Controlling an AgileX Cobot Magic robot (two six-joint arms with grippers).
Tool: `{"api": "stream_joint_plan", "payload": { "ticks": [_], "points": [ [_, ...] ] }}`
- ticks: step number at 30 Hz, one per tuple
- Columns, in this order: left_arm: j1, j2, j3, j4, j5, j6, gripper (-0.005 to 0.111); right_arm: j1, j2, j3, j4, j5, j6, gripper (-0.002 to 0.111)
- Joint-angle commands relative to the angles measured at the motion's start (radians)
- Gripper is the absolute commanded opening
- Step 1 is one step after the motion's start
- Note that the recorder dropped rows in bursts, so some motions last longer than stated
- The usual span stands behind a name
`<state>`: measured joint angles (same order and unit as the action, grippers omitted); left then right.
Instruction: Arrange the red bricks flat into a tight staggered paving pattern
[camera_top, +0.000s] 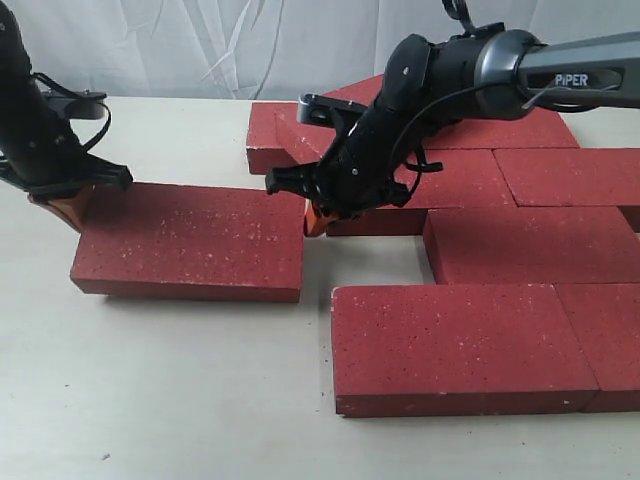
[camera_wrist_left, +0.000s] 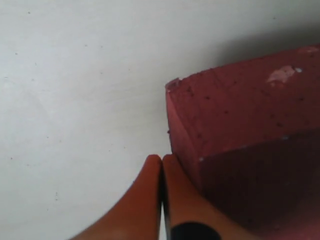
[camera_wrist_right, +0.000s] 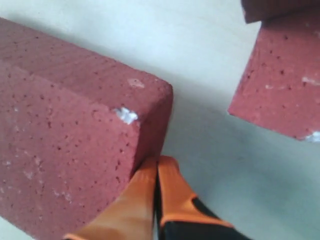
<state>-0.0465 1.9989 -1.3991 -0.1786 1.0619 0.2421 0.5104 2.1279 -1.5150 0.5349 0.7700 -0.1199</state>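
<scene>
Pushing unevenly, pinched-together left tool (camera_top: 64, 208) at 9 o'clock and right tool (camera_top: 315, 218) at 3 could skew the loose brick (camera_top: 190, 240).

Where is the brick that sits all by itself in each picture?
Exterior view: the lone brick lies flat on the left, apart from the other bricks.
Left wrist view: one corner of the lone brick shows, right beside the shut left gripper.
Right wrist view: its chipped end shows, right beside the shut right gripper.
Shared landmark: the pale table under it.
</scene>
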Motion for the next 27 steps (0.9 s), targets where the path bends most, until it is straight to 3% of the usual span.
{"api": "stream_joint_plan", "payload": {
  "ticks": [1,12,27],
  "points": [
    [-0.004,-0.009,0.048,-0.046,-0.067,-0.003,0.0,0.008,0.021,-0.007,0.039,-0.018,0.0,-0.001],
    [-0.004,-0.009,0.058,0.179,-0.113,-0.116,0.0,-0.001,0.015,-0.007,-0.127,0.042,0.058,-0.001],
    [-0.004,0.014,0.058,0.093,-0.131,-0.066,0.0,-0.073,-0.134,-0.007,-0.299,0.049,0.23,-0.001]
  ]
}}
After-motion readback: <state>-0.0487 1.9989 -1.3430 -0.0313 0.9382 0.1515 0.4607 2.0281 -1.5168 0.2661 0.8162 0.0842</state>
